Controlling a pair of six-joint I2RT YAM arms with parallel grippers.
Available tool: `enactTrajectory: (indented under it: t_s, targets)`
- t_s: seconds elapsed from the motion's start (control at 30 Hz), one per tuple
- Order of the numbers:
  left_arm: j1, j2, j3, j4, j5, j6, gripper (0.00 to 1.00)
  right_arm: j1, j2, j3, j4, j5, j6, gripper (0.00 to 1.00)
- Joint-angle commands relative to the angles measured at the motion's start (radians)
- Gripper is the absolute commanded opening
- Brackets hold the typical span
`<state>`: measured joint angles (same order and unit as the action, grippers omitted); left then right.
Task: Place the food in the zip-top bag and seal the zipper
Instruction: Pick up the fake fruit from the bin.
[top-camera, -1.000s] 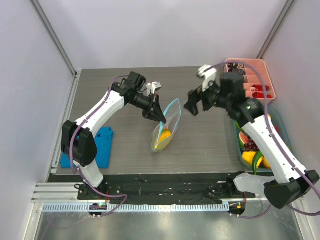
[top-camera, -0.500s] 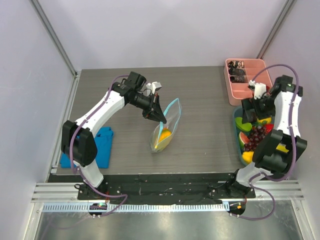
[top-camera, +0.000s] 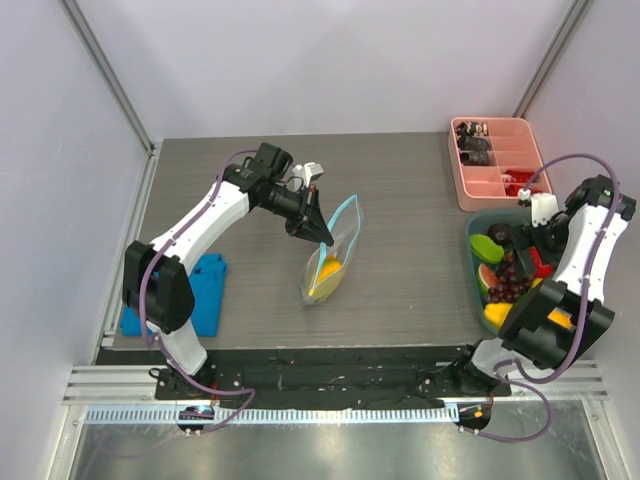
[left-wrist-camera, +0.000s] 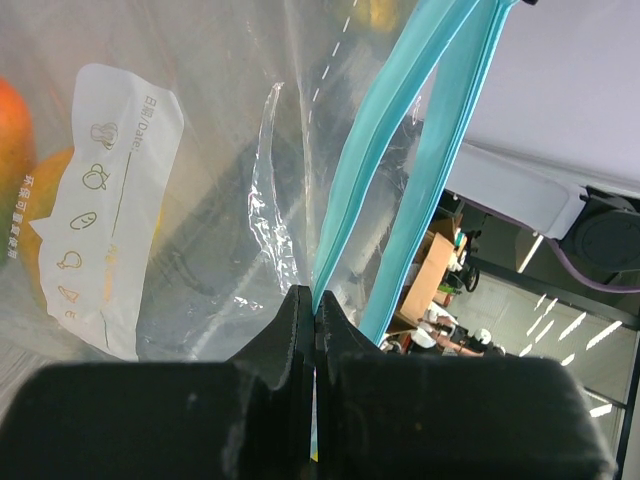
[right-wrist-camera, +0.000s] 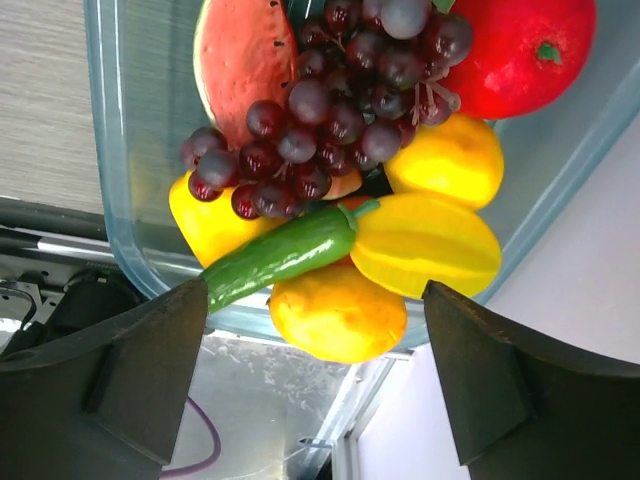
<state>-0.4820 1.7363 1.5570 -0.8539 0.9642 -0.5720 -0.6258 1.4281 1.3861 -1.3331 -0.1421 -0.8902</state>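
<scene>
The zip-top bag (top-camera: 333, 252) stands in the middle of the table, its mouth up. My left gripper (top-camera: 322, 240) is shut on one side of the teal zipper (top-camera: 346, 206). In the left wrist view the fingertips (left-wrist-camera: 315, 300) pinch the zipper (left-wrist-camera: 375, 140), and the other strip stands apart from it. Orange and yellow food (top-camera: 328, 268) lies inside the bag. My right gripper (top-camera: 518, 243) is open and empty above the food bin (top-camera: 472, 262). The right wrist view shows grapes (right-wrist-camera: 320, 110), a watermelon slice (right-wrist-camera: 240, 55), a green pepper (right-wrist-camera: 285, 255) and yellow fruits (right-wrist-camera: 425, 245) between the open fingers (right-wrist-camera: 315, 370).
A pink tray (top-camera: 495, 160) with small dark and red items sits at the back right. A blue cloth (top-camera: 205, 290) lies at the front left. The bin is close to the right wall and the table's front edge.
My right arm has swung from beside the bag in the middle of the table to the right, above the food bin. The left gripper and the bag have not moved.
</scene>
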Motion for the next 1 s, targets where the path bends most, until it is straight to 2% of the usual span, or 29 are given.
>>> enactTrajectory:
  t_s: [0.0,0.07,0.17,0.37,0.6,0.97]
  targets:
    - [0.002,-0.043,0.009,0.009,0.007,0.009,0.0,-0.003,0.122,0.063,0.028,-0.011,0.071,0.88]
    - [0.002,-0.044,0.011,-0.005,-0.002,0.021,0.0,0.0,0.164,0.123,0.038,-0.022,0.138,0.83]
    - [0.002,-0.044,0.012,-0.011,-0.01,0.026,0.0,0.005,0.222,0.16,0.061,-0.025,0.239,0.82]
    - [0.002,-0.021,0.057,-0.02,-0.021,0.027,0.0,0.023,0.249,0.064,0.164,0.009,0.372,0.83]
    - [0.002,0.0,0.069,-0.03,-0.03,0.029,0.0,0.066,0.252,-0.084,0.284,0.087,0.416,0.83]
    - [0.002,0.006,0.071,-0.024,-0.028,0.023,0.0,0.101,0.302,-0.134,0.353,0.125,0.479,0.85]
